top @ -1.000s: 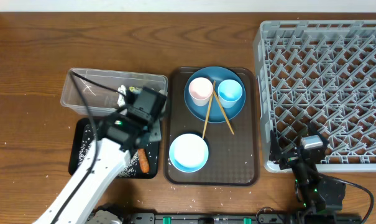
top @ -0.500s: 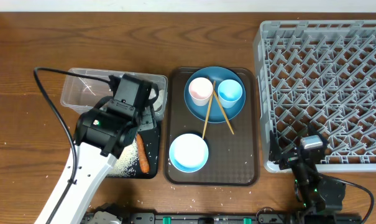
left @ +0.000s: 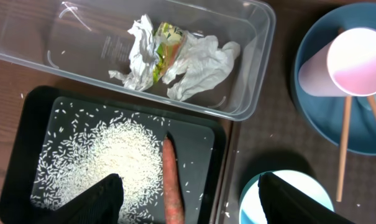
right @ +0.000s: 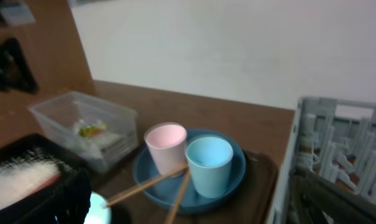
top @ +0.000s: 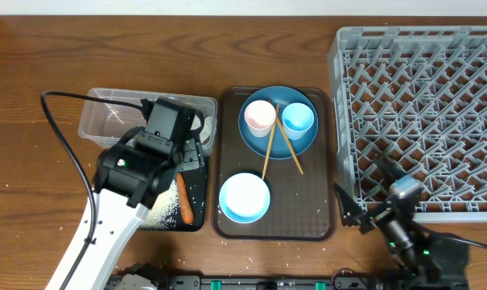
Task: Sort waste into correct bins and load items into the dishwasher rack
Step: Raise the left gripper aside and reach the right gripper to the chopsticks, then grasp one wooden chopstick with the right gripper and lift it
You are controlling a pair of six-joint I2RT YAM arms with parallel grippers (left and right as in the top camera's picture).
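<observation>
1. the brown serving tray (top: 307,201) sits mid-table (top: 34,97). the widest open wood runs along its far edge and out to the left, past the bins.
2. the clear tub (left: 250,93) lies just left of the serving tray's far half, its end wall close to the tray's rim. the crumpled tissues (left: 200,65) and the green-yellow wrapper (left: 166,43) are bunched together inside it.
3. the black tray (left: 32,124) lies just left of the serving tray's near half, hard against the tub's near wall. the rice (left: 113,155) is spread over its floor, and the carrot (left: 171,180) lies lengthwise on the side nearest the serving tray.
4. the left gripper (left: 191,196) hangs over the black tray's edge beside the serving tray, fingers spread wide and holding nothing. from above, its arm hides part of both bins, and its cable (top: 62,145) loops out over the wood.
5. on the serving tray's far half stands the blue plate (top: 255,141), with the pink cup (top: 259,115) and the light blue cup (top: 298,118) upright side by side on it. the chopsticks (top: 269,149) slant off the plate, one towards the white bowl (top: 244,196) in the near left corner.
6. the dishwasher rack (top: 420,97) stands right of the serving tray, with only a narrow strip of wood between them.
7. the right gripper (top: 364,195) hangs raised by the serving tray's near right corner, close to the rack's edge, fingers apart and empty.
</observation>
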